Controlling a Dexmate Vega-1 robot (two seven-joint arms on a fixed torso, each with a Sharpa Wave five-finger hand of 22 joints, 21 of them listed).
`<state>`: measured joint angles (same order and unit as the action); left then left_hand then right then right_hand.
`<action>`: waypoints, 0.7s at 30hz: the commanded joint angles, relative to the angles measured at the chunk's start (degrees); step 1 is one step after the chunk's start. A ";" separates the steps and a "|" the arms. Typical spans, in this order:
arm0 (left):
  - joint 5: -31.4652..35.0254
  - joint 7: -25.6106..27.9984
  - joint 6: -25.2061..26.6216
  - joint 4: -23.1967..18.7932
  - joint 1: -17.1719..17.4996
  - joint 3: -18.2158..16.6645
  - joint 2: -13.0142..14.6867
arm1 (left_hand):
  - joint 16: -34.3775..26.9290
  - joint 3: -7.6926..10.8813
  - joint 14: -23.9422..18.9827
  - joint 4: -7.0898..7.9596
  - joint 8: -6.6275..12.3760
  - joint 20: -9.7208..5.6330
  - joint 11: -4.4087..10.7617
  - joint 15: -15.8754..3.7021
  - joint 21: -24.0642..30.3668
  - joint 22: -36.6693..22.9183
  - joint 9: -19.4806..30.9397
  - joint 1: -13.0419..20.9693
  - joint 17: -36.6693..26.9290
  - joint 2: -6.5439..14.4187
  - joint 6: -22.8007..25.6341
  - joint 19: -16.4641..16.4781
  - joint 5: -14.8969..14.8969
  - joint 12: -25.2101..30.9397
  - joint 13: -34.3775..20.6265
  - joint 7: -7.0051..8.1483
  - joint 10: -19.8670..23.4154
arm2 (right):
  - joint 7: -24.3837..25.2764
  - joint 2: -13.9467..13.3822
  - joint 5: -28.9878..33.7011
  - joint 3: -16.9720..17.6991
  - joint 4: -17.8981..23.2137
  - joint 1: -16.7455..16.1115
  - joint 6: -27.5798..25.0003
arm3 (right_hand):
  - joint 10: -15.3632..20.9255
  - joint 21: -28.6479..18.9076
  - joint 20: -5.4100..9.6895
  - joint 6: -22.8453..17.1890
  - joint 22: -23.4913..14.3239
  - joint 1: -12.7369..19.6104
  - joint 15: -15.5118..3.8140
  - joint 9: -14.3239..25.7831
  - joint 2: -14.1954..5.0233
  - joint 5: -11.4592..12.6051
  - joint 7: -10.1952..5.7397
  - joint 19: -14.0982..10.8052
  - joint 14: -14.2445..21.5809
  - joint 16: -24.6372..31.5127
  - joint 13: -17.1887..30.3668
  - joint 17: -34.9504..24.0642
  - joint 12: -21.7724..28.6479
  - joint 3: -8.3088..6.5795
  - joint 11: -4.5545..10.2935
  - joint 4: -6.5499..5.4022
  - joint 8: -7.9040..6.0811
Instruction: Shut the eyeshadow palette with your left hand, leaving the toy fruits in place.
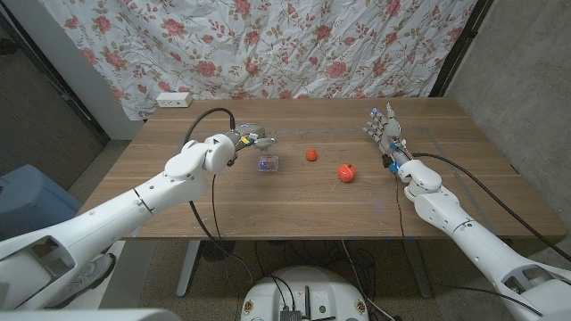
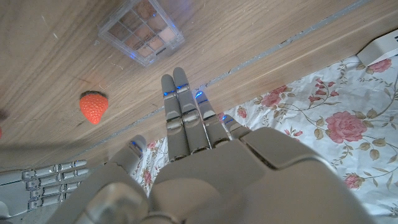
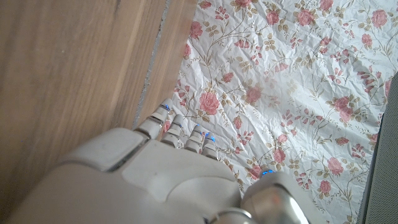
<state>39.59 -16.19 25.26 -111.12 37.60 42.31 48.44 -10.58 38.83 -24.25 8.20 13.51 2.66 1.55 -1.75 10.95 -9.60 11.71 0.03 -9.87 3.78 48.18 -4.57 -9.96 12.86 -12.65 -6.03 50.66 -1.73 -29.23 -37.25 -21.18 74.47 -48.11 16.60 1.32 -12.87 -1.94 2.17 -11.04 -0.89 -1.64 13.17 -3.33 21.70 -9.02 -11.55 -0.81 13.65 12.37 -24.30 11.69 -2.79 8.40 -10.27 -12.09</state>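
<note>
Where wood grain runs, clear square palette (image 2: 140, 30) lies.

The brown wooden table (image 1: 294, 201) looks matt and grained. The small clear plastic eyeshadow palette (image 2: 141, 30) shines, and the flowered cloth backdrop (image 3: 292, 81) is creased.

My left hand (image 2: 205, 168) stretches its fingers (image 2: 180, 106) straight over the table (image 2: 50, 56), apart from the eyeshadow palette (image 2: 141, 31); a toy strawberry (image 2: 93, 107) lies beside.
</note>
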 commanded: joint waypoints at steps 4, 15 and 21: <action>-1.29 2.92 0.97 -4.35 6.00 -3.06 2.23 | 0.15 0.75 0.96 -0.26 -1.08 -0.09 -0.01 0.27 -0.22 -0.06 -0.23 0.74 0.00 4.65 -1.35 0.16 -0.32 -1.42 0.36 0.12 -2.54 | -0.01 0.00 0.00 0.00 0.00 -0.01 0.01 | 0.04 -0.40 -0.14 0.03 -0.18 -0.02 -6.96 0.32 -5.62 0.22 -0.43 -0.42 -0.19 0.19 0.17 -0.17 0.31 0.09 0.58 -0.37 -0.33; -2.22 5.63 2.35 -6.66 9.77 -4.79 3.79 | 0.80 2.15 5.71 -1.32 -2.73 -0.18 -0.21 1.05 -0.24 -0.09 -0.84 1.18 0.15 4.58 -4.54 0.00 -0.28 -2.64 1.39 0.76 -7.95 | 0.00 -0.01 -0.01 0.00 0.02 -0.01 0.00 | 0.08 -0.40 -0.14 0.05 -0.18 -0.02 -7.00 0.32 -5.64 0.22 -0.45 -0.41 -0.23 0.17 0.17 -0.17 0.33 0.08 0.63 -0.37 -0.32; -2.92 8.31 1.88 -7.18 12.00 -5.92 4.87 | 0.94 2.89 9.13 -1.91 -3.15 -0.50 -0.76 1.61 -0.33 -0.12 -1.00 1.27 0.21 4.50 -6.76 -0.53 -0.24 -2.73 1.74 0.39 -10.44 | 0.00 -0.01 0.00 0.00 0.02 -0.01 0.00 | 0.07 -0.40 -0.14 0.05 -0.18 -0.02 -6.95 0.32 -5.64 0.22 -0.40 -0.42 -0.19 0.19 0.17 -0.17 0.32 0.08 0.59 -0.37 -0.32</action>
<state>37.70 -11.45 27.12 -116.28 44.91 38.67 51.29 -9.73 41.08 -15.96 6.33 10.58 2.44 0.78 -0.26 10.95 -9.60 10.65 0.79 -9.59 4.24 42.01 -4.79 -9.96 10.36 -10.91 -5.62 41.13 -1.74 -29.24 -37.25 -21.18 74.47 -48.12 16.60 1.32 -12.87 -1.94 2.17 -11.04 -0.89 -1.64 13.17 -3.33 21.70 -9.02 -11.55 -0.81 13.66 12.37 -24.30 11.69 -2.79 8.40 -10.27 -12.09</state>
